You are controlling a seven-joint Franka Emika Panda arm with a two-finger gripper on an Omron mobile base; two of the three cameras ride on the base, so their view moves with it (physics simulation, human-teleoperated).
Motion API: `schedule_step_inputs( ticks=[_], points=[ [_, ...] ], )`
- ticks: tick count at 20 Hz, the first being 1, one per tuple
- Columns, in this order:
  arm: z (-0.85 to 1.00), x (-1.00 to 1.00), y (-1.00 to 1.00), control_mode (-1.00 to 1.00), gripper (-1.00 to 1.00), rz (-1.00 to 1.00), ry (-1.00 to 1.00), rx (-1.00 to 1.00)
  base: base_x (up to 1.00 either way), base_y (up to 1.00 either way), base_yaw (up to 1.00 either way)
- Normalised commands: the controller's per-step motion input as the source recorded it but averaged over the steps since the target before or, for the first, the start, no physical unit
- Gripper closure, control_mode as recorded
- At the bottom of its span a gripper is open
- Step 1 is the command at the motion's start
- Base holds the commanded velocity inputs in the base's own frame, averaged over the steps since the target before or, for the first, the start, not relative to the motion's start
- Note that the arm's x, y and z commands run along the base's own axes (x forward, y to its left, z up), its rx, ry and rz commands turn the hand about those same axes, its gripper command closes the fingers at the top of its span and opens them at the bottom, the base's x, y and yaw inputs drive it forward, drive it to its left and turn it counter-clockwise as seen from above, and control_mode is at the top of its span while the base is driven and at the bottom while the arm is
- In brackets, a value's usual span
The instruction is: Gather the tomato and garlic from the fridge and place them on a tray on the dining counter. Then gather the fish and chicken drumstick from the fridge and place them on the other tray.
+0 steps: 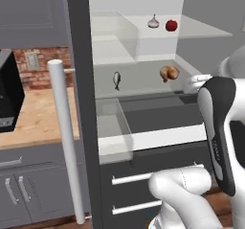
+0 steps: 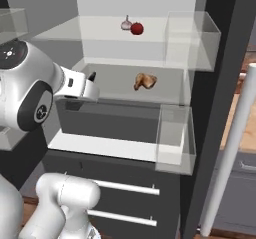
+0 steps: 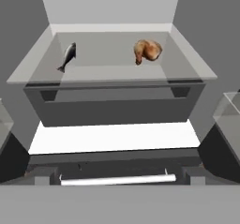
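The first gathering step is judged to be in hand: the tomato (image 1: pixel 171 25) and garlic (image 1: pixel 153 21) are seen side by side on the upper fridge shelf (image 1: pixel 206 30), untouched. The fingers (image 2: pixel 92 76) are spread fully and nothing is held. A reach upward to that shelf is called for next. The fish (image 3: pixel 68 56) and chicken drumstick (image 3: pixel 147 50) are shown well apart on the lower shelf in the hand view; the drumstick alone is seen there in the right base view.
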Motion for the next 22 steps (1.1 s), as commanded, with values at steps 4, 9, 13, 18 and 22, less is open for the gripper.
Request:
schedule_step_inputs(
  ticks=[4,9,13,18,22],
  points=[
    [0.0,0.0,0.0,1.0,-1.0,0.0,0.0,0.0,0.58,-0.21,0.0],
    [0.0,0.0,0.0,1.0,-1.0,0.0,0.0,0.0,0.47,-0.31,0.0],
    [0.0,0.0,0.0,1.0,-1.0,0.0,0.0,0.0,0.47,-0.4,0.0],
    [0.0,0.0,0.0,1.0,-1.0,0.0,0.0,0.0,0.41,-0.26,0.0],
    [0.0,0.0,0.0,1.0,-1.0,0.0,0.0,0.0,0.36,-0.09,0.0]
  ],
)
